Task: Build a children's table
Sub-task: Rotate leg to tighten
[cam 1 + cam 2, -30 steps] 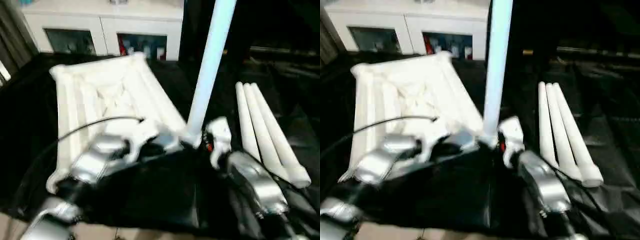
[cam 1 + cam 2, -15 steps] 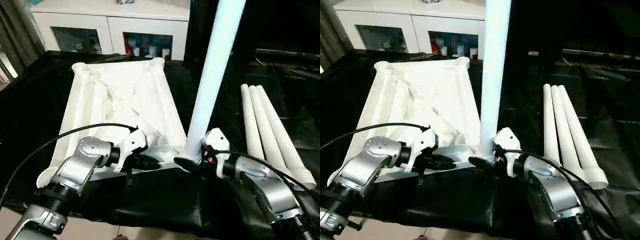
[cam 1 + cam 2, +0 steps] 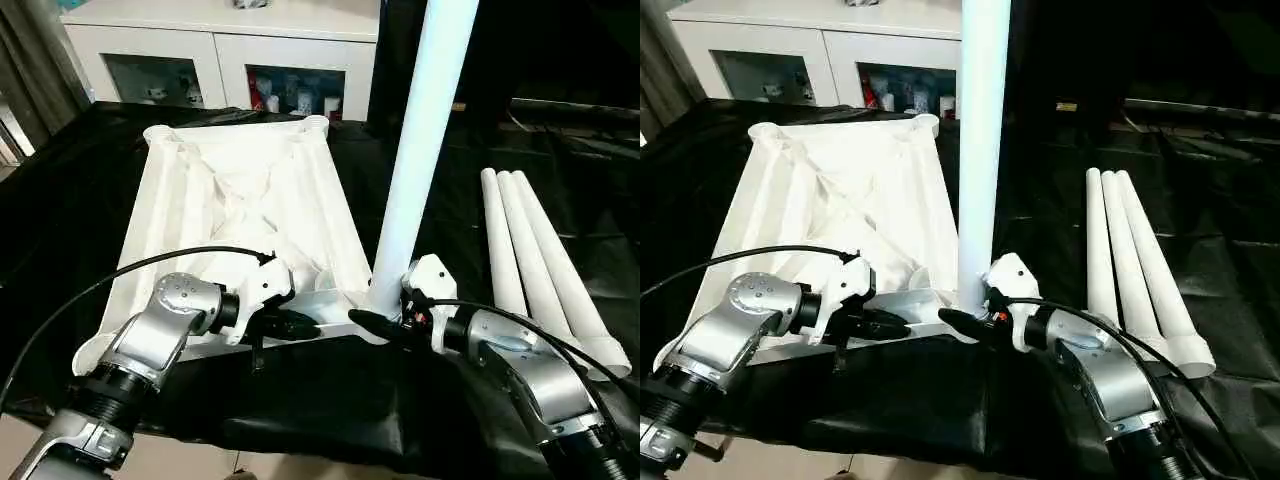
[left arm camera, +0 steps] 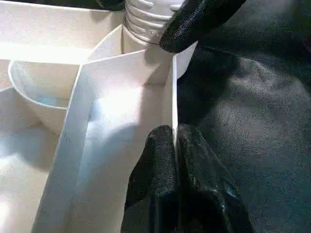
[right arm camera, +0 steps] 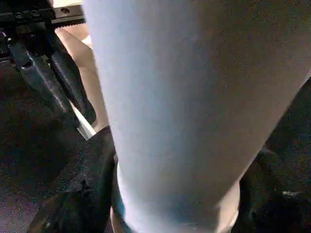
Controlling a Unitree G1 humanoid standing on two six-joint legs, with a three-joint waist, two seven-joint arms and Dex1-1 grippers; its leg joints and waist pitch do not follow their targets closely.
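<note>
White plastic table top [image 3: 240,215] lying upside down on black cloth [image 3: 60,200], ribbed underside up, round corner sockets showing at the far corners. One upright leg [image 3: 420,140] standing in the near right corner socket, tilted slightly to the right toward its upper end, threaded end seated at the socket in the left wrist view. Right gripper [image 3: 375,322] clamped around the base of that upright leg, black fingers [image 5: 77,194] pressed on both sides of the tube just above the socket. Left gripper [image 3: 300,325] closed on the near rim of the table top, just left of that same corner; fingertips [image 4: 163,160] pinched together over the thin white wall, one each side. Both grippers near each other, with only the corner of the top between them. Three spare legs [image 3: 540,260] lying side by side and touching on the cloth to the right, well apart from the top, wider ends nearest, narrow ends farthest. White glass-door cabinet [image 3: 215,60] standing beyond the far edge of the cloth, small items behind its panes. Grey curtain [image 3: 40,70] hanging at far left.
</note>
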